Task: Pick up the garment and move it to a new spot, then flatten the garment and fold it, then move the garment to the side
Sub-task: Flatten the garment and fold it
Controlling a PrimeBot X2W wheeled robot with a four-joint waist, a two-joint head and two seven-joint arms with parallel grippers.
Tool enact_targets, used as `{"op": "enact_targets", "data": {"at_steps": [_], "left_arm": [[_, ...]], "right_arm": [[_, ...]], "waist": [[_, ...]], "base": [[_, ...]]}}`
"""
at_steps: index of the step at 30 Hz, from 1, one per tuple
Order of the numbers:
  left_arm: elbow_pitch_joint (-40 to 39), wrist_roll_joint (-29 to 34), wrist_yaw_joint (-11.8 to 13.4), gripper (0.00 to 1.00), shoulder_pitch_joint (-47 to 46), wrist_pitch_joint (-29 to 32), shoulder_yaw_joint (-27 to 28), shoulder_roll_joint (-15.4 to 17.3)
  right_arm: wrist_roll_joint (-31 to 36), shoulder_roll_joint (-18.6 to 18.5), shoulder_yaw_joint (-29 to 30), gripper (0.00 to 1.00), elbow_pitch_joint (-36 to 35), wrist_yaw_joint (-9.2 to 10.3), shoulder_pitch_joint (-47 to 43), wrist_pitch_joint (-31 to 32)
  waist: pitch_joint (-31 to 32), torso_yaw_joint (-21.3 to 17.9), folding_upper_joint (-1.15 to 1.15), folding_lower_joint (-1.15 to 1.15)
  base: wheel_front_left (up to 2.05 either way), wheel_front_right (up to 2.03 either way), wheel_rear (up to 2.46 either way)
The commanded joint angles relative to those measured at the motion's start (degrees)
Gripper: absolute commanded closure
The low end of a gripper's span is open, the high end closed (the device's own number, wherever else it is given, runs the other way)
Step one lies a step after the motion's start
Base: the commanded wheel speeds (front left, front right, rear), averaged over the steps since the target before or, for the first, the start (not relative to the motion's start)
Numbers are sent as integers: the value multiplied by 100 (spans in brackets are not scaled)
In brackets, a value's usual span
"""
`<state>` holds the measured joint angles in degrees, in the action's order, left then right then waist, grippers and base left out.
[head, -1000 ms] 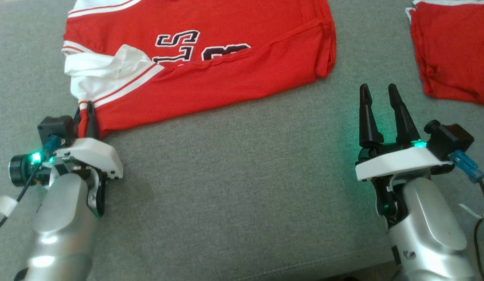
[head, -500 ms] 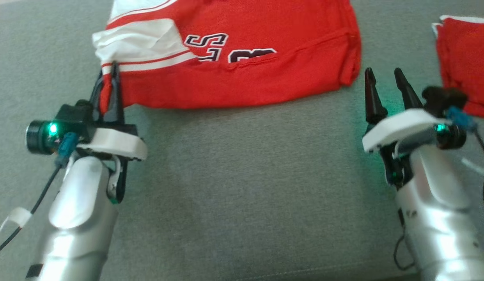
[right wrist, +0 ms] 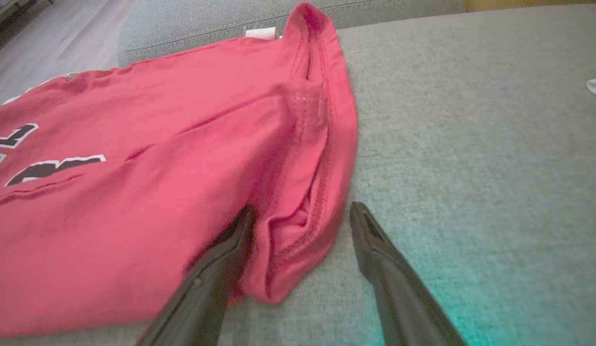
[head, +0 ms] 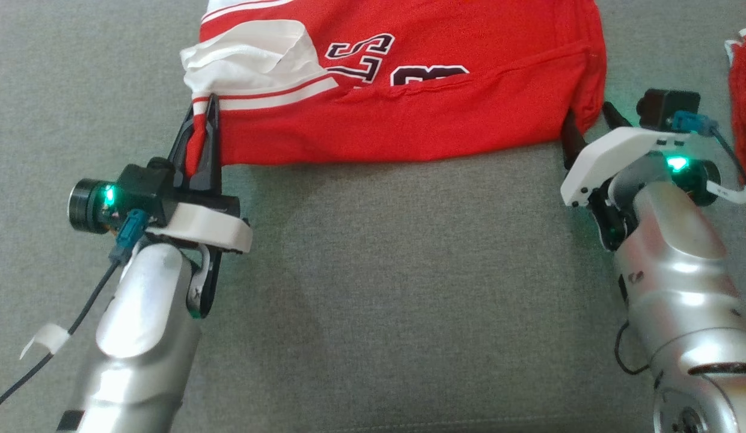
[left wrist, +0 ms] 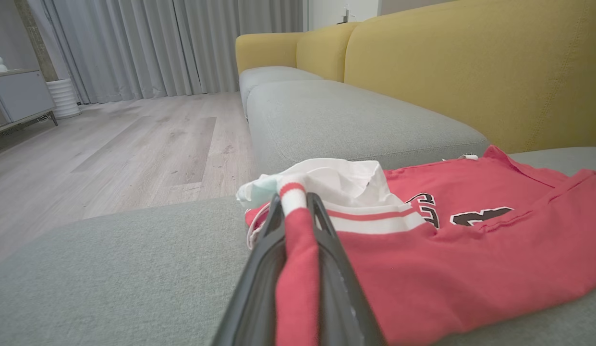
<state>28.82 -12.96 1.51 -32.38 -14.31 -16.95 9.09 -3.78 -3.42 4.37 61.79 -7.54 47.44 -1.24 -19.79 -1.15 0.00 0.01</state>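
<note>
Left gripper (head: 204,111) is clamped on the near-left corner of the jersey (head: 409,78); the jersey lies flat-ish toward the far edge of the grey sofa cushion (head: 379,270); right gripper (right wrist: 302,214) has its fingers apart, straddling the near-right corner; I'd nudge in deeper so it catches every layer before closing.

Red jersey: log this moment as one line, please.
phase: grasping corners | left gripper: shut on red jersey, striped corner | right gripper: open, straddling opposite corner | jersey rests on grey cushion

Silver forearms (head: 144,325), white wrist shells (head: 613,156), tapered black jaws, green lights (head: 676,162), black wrist cameras (head: 93,198), blue connectors (head: 127,236), dark cables (head: 87,300).
</note>
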Motion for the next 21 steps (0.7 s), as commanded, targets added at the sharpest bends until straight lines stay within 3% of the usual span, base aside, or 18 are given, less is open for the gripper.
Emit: {"op": "enact_targets", "data": {"at_steps": [1,2,3,14,21], "left_arm": [[-169,36,0,100,-88,-65,124,121],[-149,31,5,100,-84,-65,125,124],[-127,24,12,100,-73,-66,131,132],[203,-42,111,100,411,-67,268,457],[307,-79,3,100,910,95,189,665]], "right_arm": [[-8,54,-122,27,67,5,58,34],[-32,54,-164,89,154,5,87,5],[-34,54,-215,100,224,5,104,-47],[1037,54,201,100,392,5,-165,-535],[1088,54,97,100,459,5,-426,-362]], "waist": [[18,18,0,-1],[38,20,0,-1],[64,12,0,-1],[788,-279,0,-1],[1324,-391,0,-1]], "base": [[0,0,0],[0,0,0],[0,0,0],[0,0,0],[0,0,0]]}}
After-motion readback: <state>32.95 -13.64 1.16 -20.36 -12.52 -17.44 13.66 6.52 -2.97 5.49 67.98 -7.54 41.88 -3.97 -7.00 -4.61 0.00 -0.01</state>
